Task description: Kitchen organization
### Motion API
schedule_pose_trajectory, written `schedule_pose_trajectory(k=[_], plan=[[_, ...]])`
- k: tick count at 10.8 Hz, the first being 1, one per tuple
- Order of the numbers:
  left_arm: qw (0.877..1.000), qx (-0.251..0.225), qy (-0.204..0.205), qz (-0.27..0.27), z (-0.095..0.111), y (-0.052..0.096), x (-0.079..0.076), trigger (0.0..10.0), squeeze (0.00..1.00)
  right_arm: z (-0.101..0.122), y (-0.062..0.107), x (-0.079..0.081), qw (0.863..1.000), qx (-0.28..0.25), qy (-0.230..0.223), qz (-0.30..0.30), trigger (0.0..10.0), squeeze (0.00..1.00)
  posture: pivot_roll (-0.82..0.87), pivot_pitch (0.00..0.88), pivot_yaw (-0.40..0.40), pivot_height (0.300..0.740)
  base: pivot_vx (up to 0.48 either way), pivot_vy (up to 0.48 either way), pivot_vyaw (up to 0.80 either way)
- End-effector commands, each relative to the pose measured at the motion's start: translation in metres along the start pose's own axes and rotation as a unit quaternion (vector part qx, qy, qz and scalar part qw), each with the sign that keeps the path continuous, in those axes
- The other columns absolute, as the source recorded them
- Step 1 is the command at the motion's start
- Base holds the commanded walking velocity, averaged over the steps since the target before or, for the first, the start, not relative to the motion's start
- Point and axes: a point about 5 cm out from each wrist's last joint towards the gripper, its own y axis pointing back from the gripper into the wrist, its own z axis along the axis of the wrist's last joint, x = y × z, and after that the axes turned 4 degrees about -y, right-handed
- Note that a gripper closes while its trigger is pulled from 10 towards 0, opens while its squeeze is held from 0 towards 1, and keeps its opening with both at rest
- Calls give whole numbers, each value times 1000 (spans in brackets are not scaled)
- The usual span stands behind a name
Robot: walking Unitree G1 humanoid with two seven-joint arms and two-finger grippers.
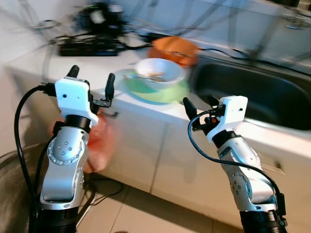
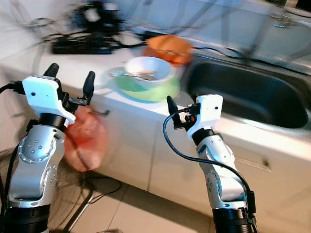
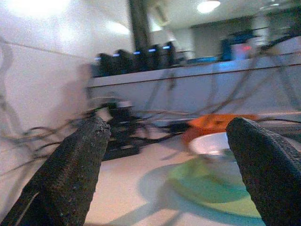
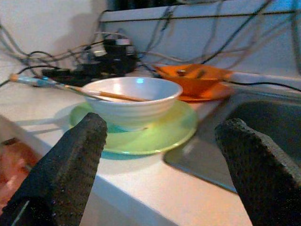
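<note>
A white bowl [image 1: 158, 70] with a utensil [image 4: 61, 86] resting in it sits on a green plate [image 1: 165, 92] on the white counter [image 1: 97, 65], beside the dark sink [image 1: 252, 92]. Behind it lies an orange dish [image 1: 176, 48]. My left gripper [image 1: 92, 80] is open, raised in front of the counter edge to the left of the plate. Lower, my right gripper [image 1: 199, 104] is also open, held just before the counter edge below the plate's right side. Neither holds anything.
Black devices and tangled cables [image 1: 95, 34] crowd the back of the counter. An orange-red bag [image 2: 85, 138] hangs from a cabinet handle below the counter. White cabinet fronts [image 1: 146, 155] and a tiled floor [image 1: 141, 213] lie below.
</note>
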Motion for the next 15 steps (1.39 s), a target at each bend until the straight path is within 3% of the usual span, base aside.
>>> schedule_pose_trajectory(k=[1, 5, 8, 15], plan=[[999, -18, 9, -27, 6, -3, -9, 10000, 0, 8, 0, -5, 1000, -15, 9, -10, 10000, 0, 100, 0, -57, 740, 0, 0, -556], [999, -15, 12, -41, 5, -7, -13, 10000, 0, 7, 0, -4, 1000, -14, 6, -11, 10000, 0, 98, 0, -54, 740, 0, 0, -727], [999, -23, 11, -25, 8, -8, -6, 10000, 0, 8, -1, -3, 1000, -18, 8, -7, 10000, 0, 98, 0, -54, 740, 260, 0, 0], [999, -28, 16, -27, 10, -8, -7, 10000, 0, 10, -1, -2, 1000, -22, 10, -5, 10000, 0, 100, 0, -56, 740, 432, 0, 0]])
